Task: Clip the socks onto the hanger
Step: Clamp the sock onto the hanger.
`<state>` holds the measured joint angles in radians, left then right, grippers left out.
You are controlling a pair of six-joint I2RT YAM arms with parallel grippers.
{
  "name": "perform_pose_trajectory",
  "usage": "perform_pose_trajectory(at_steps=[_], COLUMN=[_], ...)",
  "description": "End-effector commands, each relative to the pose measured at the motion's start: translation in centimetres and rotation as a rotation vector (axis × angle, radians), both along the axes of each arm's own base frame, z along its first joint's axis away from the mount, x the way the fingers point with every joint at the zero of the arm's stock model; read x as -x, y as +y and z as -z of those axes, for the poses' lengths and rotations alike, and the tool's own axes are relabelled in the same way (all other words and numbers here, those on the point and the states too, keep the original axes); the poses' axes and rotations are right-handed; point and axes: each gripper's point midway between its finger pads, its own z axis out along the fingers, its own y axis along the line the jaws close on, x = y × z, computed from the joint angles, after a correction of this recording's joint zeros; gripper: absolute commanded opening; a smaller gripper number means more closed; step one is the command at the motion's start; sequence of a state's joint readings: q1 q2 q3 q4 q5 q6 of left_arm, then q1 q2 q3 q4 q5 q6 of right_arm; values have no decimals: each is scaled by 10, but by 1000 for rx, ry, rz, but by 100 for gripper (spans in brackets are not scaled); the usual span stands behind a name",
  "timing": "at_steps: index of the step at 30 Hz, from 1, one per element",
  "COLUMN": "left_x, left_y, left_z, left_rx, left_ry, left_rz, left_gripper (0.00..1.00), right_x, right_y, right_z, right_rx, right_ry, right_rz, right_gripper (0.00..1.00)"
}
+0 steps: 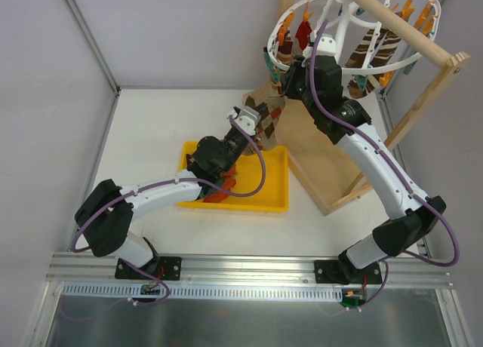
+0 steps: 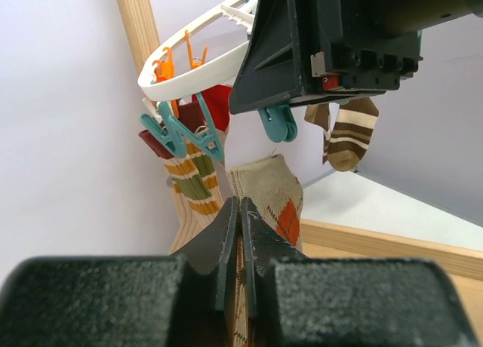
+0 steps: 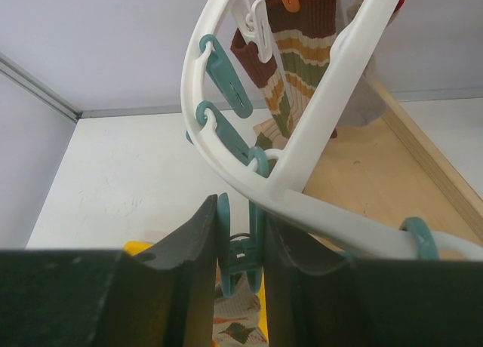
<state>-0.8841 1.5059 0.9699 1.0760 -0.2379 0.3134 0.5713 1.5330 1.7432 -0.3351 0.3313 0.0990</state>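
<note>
My left gripper (image 1: 256,128) (image 2: 240,211) is shut on a beige argyle sock (image 1: 270,115) (image 2: 266,192) and holds it upright below the hanger. The white ring hanger (image 1: 281,19) (image 2: 196,64) (image 3: 317,204) hangs at the back right with several striped socks (image 2: 192,185) (image 3: 294,53) clipped on. At the ring's near-left rim my right gripper (image 1: 283,83) (image 3: 241,234) is shut on the handles of a teal clothespin (image 3: 243,249) (image 2: 278,124). The argyle sock's top edge (image 3: 238,320) sits just under that pin's jaws. Another orange-red sock (image 1: 223,194) lies in the tray.
A yellow tray (image 1: 272,200) lies mid-table under the left arm. The wooden stand's base board (image 1: 317,158) and slanted rod (image 1: 400,23) carry the hanger at the right. Grey walls close in the left and back sides.
</note>
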Motion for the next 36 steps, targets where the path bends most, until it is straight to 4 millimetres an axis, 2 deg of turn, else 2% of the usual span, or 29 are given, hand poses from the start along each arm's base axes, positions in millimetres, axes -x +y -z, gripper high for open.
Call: perform_pose_trajectory(at_steps=[1, 9, 17, 27, 36], left_x=[11, 13, 15, -4, 1], left_y=[18, 17, 8, 7, -5], left_z=[-39, -41, -40, -40, -43], left_rx=[103, 113, 96, 62, 38], left_ry=[-67, -76, -84, -120, -187], left_rz=[-12, 11, 45, -181, -251], left_gripper=[0, 0, 0, 0, 0], right_x=[-3, -4, -7, -8, -9], right_y=[-1, 1, 1, -3, -7], right_z=[-15, -13, -15, -11, -10], right_rx=[3, 1, -10, -4, -1], right_ry=[-37, -28, -21, -1, 15], right_rz=[-6, -11, 5, 34, 55], right_gripper=[1, 1, 1, 1, 1])
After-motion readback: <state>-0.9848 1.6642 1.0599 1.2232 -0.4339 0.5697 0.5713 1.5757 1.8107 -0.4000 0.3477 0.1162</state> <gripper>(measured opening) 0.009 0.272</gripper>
